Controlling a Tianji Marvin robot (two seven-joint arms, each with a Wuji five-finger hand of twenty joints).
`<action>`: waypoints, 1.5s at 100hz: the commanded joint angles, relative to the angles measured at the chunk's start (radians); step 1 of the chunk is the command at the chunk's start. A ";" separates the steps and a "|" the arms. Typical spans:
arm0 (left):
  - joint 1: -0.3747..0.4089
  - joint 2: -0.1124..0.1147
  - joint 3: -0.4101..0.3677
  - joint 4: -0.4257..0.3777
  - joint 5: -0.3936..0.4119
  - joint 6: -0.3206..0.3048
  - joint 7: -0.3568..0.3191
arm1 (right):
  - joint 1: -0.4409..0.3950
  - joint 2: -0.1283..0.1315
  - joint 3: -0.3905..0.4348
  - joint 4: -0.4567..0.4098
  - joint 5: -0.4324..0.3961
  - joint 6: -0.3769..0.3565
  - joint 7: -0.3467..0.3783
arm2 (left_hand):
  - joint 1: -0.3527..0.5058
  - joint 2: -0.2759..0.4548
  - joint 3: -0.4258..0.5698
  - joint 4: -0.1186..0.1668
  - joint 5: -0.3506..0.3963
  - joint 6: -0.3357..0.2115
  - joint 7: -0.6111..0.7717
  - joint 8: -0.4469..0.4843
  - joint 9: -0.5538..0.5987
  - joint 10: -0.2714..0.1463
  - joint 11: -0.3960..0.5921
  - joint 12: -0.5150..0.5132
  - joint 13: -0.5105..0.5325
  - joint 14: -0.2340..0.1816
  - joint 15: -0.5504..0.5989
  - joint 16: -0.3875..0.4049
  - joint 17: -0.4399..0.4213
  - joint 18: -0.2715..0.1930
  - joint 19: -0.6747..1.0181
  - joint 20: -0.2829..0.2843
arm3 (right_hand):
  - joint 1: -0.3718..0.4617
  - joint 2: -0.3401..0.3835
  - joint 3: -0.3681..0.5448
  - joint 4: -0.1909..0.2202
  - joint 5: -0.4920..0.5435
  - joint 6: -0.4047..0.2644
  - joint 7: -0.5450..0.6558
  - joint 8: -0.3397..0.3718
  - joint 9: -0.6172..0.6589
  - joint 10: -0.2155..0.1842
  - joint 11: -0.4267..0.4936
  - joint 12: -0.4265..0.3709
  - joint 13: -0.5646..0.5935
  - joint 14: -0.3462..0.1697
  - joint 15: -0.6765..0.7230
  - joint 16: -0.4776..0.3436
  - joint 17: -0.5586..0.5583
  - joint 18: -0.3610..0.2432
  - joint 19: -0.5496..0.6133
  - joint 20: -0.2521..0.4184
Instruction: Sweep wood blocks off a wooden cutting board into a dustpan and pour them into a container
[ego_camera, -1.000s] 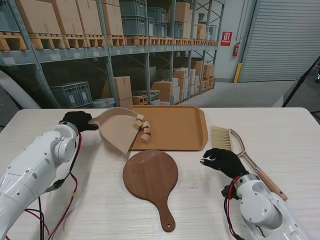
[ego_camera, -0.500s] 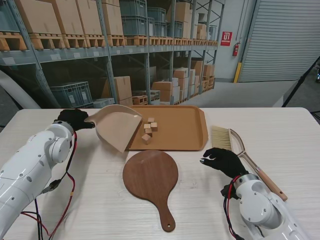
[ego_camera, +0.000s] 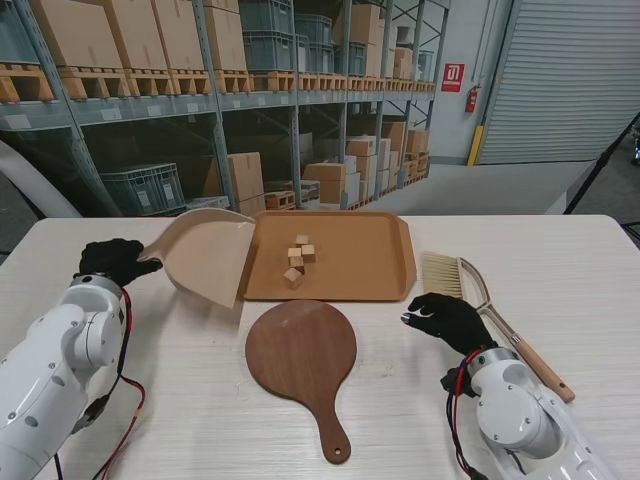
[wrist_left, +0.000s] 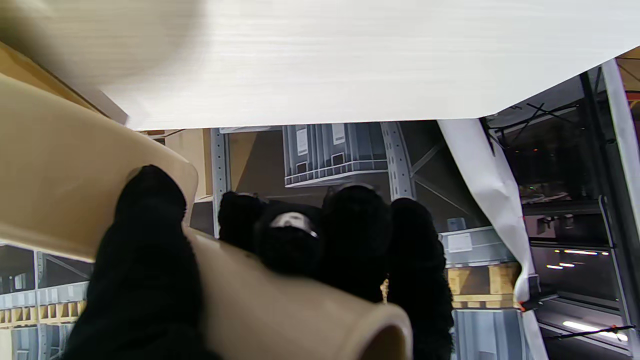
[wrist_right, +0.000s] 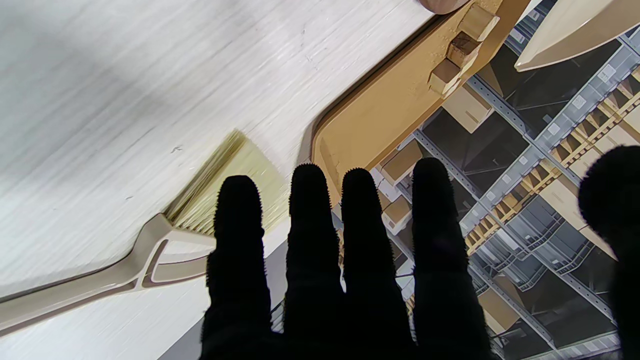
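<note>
**Blocks in the tray, dustpan in the left hand**

The left hand (ego_camera: 115, 259) is gripping the dustpan (ego_camera: 205, 255) by its tubular handle; the left wrist view is showing the black fingers (wrist_left: 350, 235) curled over the beige tube, with the thumb pressing on the near side. The pan itself is hanging tilted, its open mouth facing the tray (ego_camera: 375, 278) and its lip sitting over the tray's left edge, hiding it. The pan is looking empty from the stand's view.

The right hand (ego_camera: 450, 320) is holding nothing, with its fingers (wrist_right: 310, 235) stretched out straight and slightly apart, hovering over the surface (ego_camera: 560, 250). The brush (ego_camera: 480, 300) is lying just to its right, bristles pointing left toward the tray and its long handle running back toward the robot's right side.

The wood blocks (ego_camera: 297, 262), about four of them, are sitting clustered in the left half of the tray, to the right of the dustpan's mouth. The round cutting board (ego_camera: 300, 355) is lying bare between the two arms, nearer to the robot than the tray.

Judging from this, the pouring is looking done. What any coming move is turning on is the dustpan's long axis: handle out to the left, mouth toward the tray, so the left arm is the nearer one for setting it down.
</note>
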 joint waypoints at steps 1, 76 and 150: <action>0.048 0.000 -0.014 -0.017 0.008 0.016 0.000 | -0.004 -0.003 -0.003 0.004 0.001 -0.001 0.013 | 0.139 0.203 0.082 0.003 0.069 0.029 0.076 -0.007 0.070 -0.080 0.089 -0.001 0.059 -0.106 0.003 -0.008 0.003 0.008 0.026 0.029 | 0.016 0.013 -0.022 0.017 0.007 -0.008 0.007 0.010 0.025 -0.004 0.019 0.011 0.021 -0.001 0.022 0.013 0.003 0.036 0.017 0.021; 0.395 -0.050 -0.153 -0.172 -0.043 0.167 0.221 | -0.013 -0.005 -0.008 0.005 0.001 0.015 0.008 | 0.134 0.200 0.083 0.004 0.072 0.026 0.076 -0.007 0.074 -0.075 0.088 0.002 0.060 -0.101 0.004 -0.003 0.001 0.006 0.024 0.029 | 0.032 0.012 -0.031 0.017 0.007 -0.009 0.010 0.010 0.024 -0.004 0.022 0.011 0.022 -0.001 0.024 0.012 0.004 0.036 0.019 0.020; 0.372 -0.056 -0.112 -0.056 -0.158 0.176 0.205 | -0.015 -0.003 -0.004 0.006 0.002 0.013 0.016 | -0.007 0.201 0.070 -0.009 0.000 -0.020 -0.131 -0.164 -0.066 -0.012 -0.199 -0.060 -0.096 -0.037 -0.254 -0.030 -0.108 -0.018 -0.085 -0.015 | 0.027 0.020 -0.032 0.018 0.009 -0.007 0.009 0.008 0.026 -0.002 0.021 0.010 0.021 -0.001 0.025 0.012 0.002 0.037 0.019 0.020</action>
